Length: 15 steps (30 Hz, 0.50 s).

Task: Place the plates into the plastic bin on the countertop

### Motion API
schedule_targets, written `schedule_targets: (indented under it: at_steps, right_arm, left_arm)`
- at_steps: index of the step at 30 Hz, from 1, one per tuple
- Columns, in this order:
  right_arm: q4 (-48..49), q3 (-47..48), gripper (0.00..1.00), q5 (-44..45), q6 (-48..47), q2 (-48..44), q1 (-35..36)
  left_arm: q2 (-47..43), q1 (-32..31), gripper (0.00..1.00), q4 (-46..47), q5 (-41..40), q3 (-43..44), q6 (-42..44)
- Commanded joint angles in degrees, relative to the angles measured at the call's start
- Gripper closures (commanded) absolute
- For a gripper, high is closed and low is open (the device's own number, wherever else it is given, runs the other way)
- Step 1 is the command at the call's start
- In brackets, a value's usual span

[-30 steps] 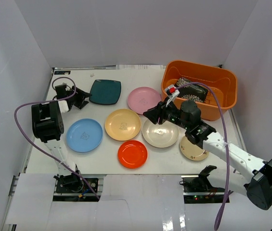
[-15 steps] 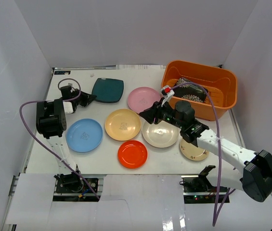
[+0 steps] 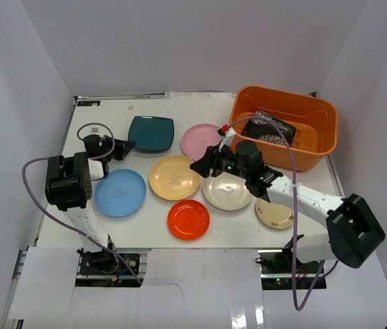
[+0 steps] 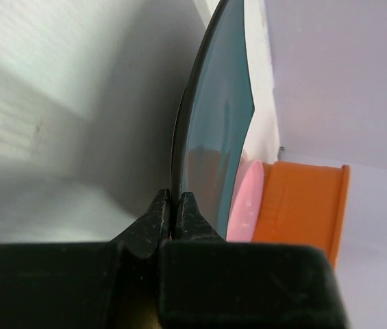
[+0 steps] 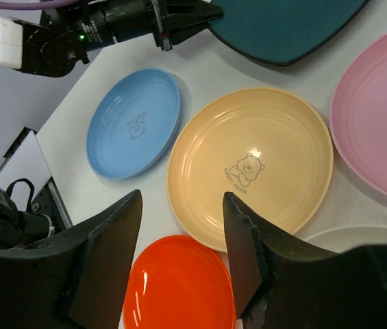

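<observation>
We counted eight plates in all: seven on the white table and one in the single orange bin, which stood at the table's 1 o'clock corner. The one inside the bin was the black patterned square plate.

Of the seven on the table, six were round and one square. The dark teal square plate sat at about 11 o'clock, with the pink plate near it at its 3 o'clock. Toward the middle lay the yellow plate, with the light blue plate at its 9 o'clock, the cream plate at its 3 o'clock and the red-orange plate at its 5 o'clock. The small beige plate lay at the cream one's 4 o'clock, partly under the right arm.

Two tools were in view. The left tool was pinching the teal plate's rim at its 8 o'clock corner, and the left wrist view showed its fingers pressed together on that thin edge. We could not tell whether the plate was clear of the table. The right tool hung spread and held nothing, above the yellow plate's 2 o'clock edge.
</observation>
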Motion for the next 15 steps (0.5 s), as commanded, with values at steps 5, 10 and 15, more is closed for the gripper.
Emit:
schedule_targets:
  at_steps: [5,10,15]
  right_arm:
    - [2.6,9.8,0.16,-4.0,2.3,10.5,0.7]
    - [2.0,13.0,0.03,-2.8,4.5,13.1,0.8]
    - [-0.1,18.4,0.04,1.1,3.3,14.8,0.6]
  left_arm:
    - [-11.8,0.3,1.0,17.2,3.2,-3.6,-8.6]
    - [-19.6,0.4,1.0,17.2,5.1,-4.6,-9.4]
    - [-27.1,-0.5,1.0,14.6,9.4,-10.3,-11.1]
